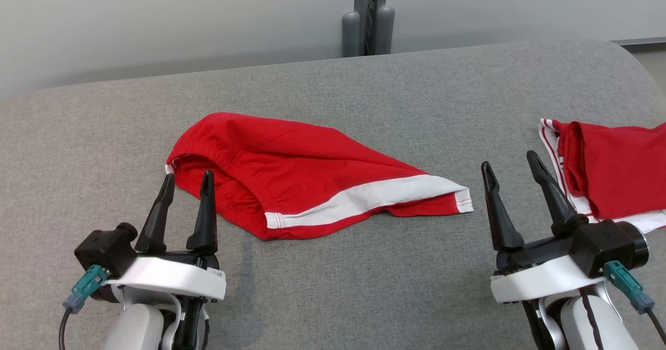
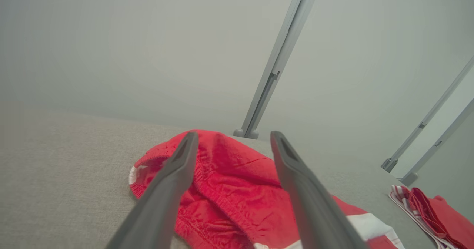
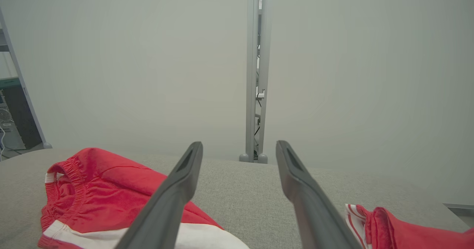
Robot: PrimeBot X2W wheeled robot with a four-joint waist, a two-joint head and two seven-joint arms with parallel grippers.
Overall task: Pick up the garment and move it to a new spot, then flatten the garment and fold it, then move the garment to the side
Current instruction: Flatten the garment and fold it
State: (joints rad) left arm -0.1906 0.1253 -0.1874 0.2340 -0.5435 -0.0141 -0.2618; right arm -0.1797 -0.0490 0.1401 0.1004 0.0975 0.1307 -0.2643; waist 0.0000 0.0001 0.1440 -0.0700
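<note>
Garment [image 1: 312, 178], red with a white band, lies crumpled in the middle of the grey tabletop [image 1: 364, 287], near the left pincer [image 1: 188, 175], which like the right pincer [image 1: 509, 158] stands open and empty, so I judge that picking up, flattening, folding and moving aside are all left to do.

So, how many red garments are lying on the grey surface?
2: one crumpled red-and-white cloth garment at the centre, one folded red-and-white garment at the right edge, partly cut off.

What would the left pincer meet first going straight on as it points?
Can't be told: the red shorts' waistband is just ahead of the left pincer, but its height over them is unclear, so it might meet them or pass over.
</note>
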